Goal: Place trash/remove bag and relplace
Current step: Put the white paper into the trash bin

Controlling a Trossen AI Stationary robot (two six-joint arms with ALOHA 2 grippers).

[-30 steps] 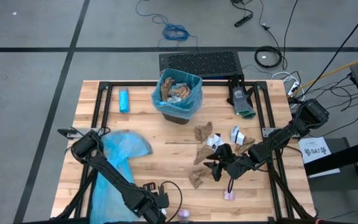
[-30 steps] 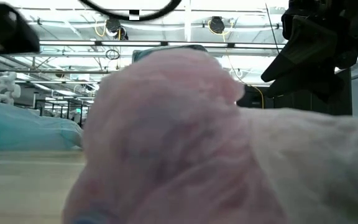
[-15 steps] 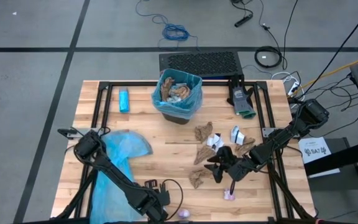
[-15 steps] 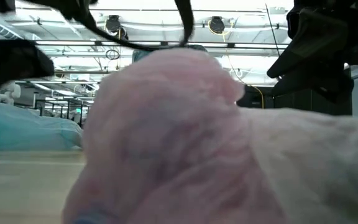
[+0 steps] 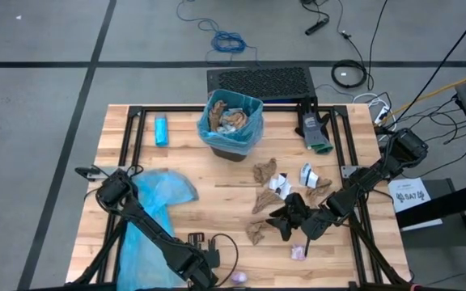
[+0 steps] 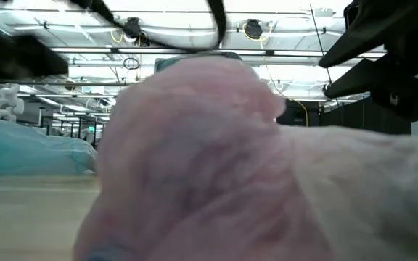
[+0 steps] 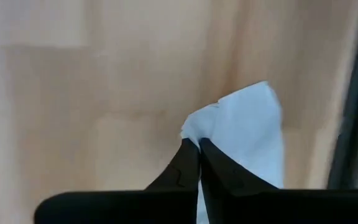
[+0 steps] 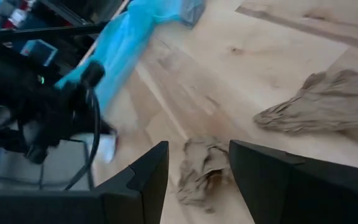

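Look at the high view from the left: the left gripper point(image 5: 210, 257) sits at the bottom edge, beside the blue bag point(image 5: 156, 212) spread flat at lower left. Only your left wrist view shows its state: fingers pressed together, pinching a white paper scrap point(image 7: 244, 140) against the wood. At upper centre the lined bin point(image 5: 231, 124) holds brown wads. Right of centre the loose trash point(image 5: 265, 184) lies scattered on the table point(image 5: 184, 170); a pink wrapper point(image 5: 299, 253) lies lower right. The right gripper point(image 5: 284, 222) hovers there, and your right wrist view shows it spread, holding nothing, a brown paper wad point(image 8: 201, 171) between its fingers point(image 8: 143, 177). The low view gives you mostly a pink blur point(image 6: 216, 159)
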